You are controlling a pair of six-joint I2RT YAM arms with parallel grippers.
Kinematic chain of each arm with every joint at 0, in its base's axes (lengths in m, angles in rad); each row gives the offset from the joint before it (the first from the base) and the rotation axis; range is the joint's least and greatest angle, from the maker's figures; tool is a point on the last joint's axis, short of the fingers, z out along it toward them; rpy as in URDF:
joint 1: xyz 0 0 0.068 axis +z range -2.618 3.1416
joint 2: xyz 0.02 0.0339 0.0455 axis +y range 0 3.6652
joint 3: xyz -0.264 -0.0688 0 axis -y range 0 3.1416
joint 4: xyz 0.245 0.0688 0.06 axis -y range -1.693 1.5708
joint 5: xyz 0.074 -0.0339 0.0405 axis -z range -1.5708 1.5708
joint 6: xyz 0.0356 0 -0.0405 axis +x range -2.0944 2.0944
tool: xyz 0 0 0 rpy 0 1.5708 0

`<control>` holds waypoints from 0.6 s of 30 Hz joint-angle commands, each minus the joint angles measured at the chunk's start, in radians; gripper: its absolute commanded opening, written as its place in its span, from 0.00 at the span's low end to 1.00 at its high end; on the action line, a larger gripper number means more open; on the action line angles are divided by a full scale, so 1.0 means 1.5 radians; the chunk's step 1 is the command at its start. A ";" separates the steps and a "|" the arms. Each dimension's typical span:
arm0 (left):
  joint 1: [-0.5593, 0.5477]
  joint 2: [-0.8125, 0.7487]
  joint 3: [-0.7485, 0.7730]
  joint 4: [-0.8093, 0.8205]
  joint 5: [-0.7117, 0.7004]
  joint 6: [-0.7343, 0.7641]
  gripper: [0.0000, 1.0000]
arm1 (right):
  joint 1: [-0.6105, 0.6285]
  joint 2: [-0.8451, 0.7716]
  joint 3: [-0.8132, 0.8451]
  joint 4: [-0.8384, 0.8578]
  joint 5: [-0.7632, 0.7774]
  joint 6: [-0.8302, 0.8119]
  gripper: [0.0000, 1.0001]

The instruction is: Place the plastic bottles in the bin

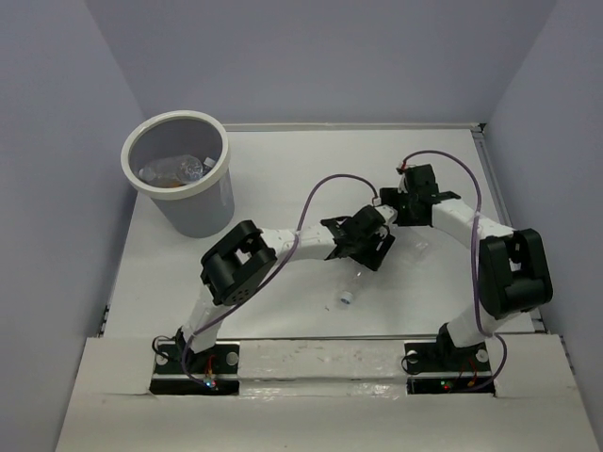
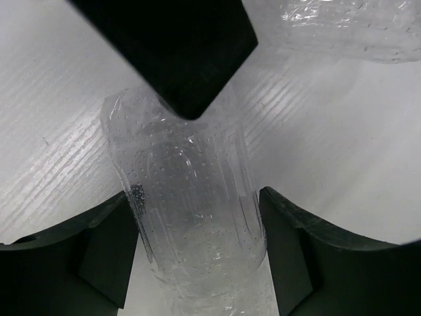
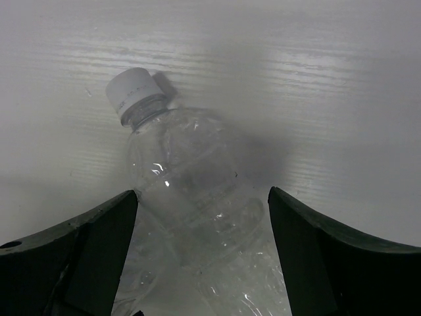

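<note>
Your left gripper [image 2: 194, 192] is sitting wide open around a ribbed bottle [image 2: 191, 224] that is lying on the table [image 2: 59, 131]. Its fingers [image 2: 99, 257] are flanking the clear walls closely, and no crushing is showing. Only that wrist view is giving you this, along with a second crinkled bottle [image 2: 342, 26] at the upper right and a dark angular part [image 2: 177, 52] overlapping the ribbed bottle's far end; you cannot tell what that part is. Your right gripper [image 3: 202, 191] is likewise spread wide and gripping nothing, with a white-capped bottle [image 3: 191, 197] lying between its fingers, cap pointing away. The overhead view is partly hiding both of these bottles under the two wrists, which are meeting near the table's middle. It alone is showing you the bin [image 1: 219, 141] at the far left, well apart from both grippers, with clear bottles [image 1: 179, 171] lying inside. It is also showing the ribbed bottle's pale capped end on the table just on the near side of the left wrist.
</note>
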 commanded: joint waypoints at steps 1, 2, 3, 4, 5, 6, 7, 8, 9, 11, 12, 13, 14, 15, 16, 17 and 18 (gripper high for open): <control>0.006 -0.074 -0.055 0.034 -0.004 0.004 0.73 | -0.005 0.023 0.026 -0.006 -0.022 0.001 0.84; 0.006 -0.092 -0.091 0.047 0.000 0.001 0.71 | -0.005 0.024 0.028 -0.005 -0.026 0.004 0.83; 0.005 -0.112 -0.108 0.067 0.004 -0.001 0.67 | -0.005 0.025 0.028 -0.005 -0.035 0.006 0.81; 0.006 -0.131 -0.122 0.067 0.003 -0.003 0.65 | -0.005 0.025 0.028 -0.005 -0.039 0.009 0.79; 0.006 -0.173 -0.142 0.067 -0.009 -0.005 0.60 | -0.005 0.026 0.027 -0.004 -0.044 0.011 0.77; 0.007 -0.195 -0.151 0.068 -0.017 -0.006 0.59 | -0.005 0.027 0.026 -0.003 -0.047 0.012 0.76; 0.008 -0.215 -0.156 0.067 -0.019 -0.006 0.57 | -0.005 0.027 0.023 -0.002 -0.051 0.013 0.74; 0.015 -0.258 -0.165 0.068 -0.019 -0.006 0.54 | -0.005 0.026 0.022 0.000 -0.060 0.014 0.71; 0.020 -0.282 -0.167 0.068 -0.042 -0.004 0.53 | -0.005 0.024 0.018 0.000 -0.066 0.014 0.67; 0.046 -0.347 -0.170 0.062 -0.048 -0.004 0.49 | -0.005 0.019 0.012 0.005 -0.083 0.018 0.60; 0.059 -0.372 -0.171 0.055 -0.049 -0.008 0.48 | -0.005 0.018 0.007 0.008 -0.101 0.019 0.54; 0.089 -0.420 -0.171 0.051 -0.050 -0.011 0.45 | -0.005 0.016 0.005 0.014 -0.107 0.022 0.51; 0.108 -0.443 -0.169 0.047 -0.048 -0.014 0.45 | -0.005 0.014 0.001 0.019 -0.114 0.025 0.48; 0.128 -0.469 -0.166 0.041 -0.047 -0.017 0.45 | -0.005 0.008 -0.002 0.022 -0.128 0.029 0.44; 0.149 -0.518 -0.163 0.038 -0.046 -0.020 0.45 | -0.005 0.003 -0.006 0.029 -0.139 0.035 0.43; 0.171 -0.539 -0.157 0.035 -0.050 -0.026 0.45 | -0.005 -0.004 -0.018 0.038 -0.149 0.039 0.42; 0.213 -0.562 -0.145 0.032 -0.069 -0.027 0.45 | 0.002 -0.013 -0.026 0.060 -0.157 0.044 0.41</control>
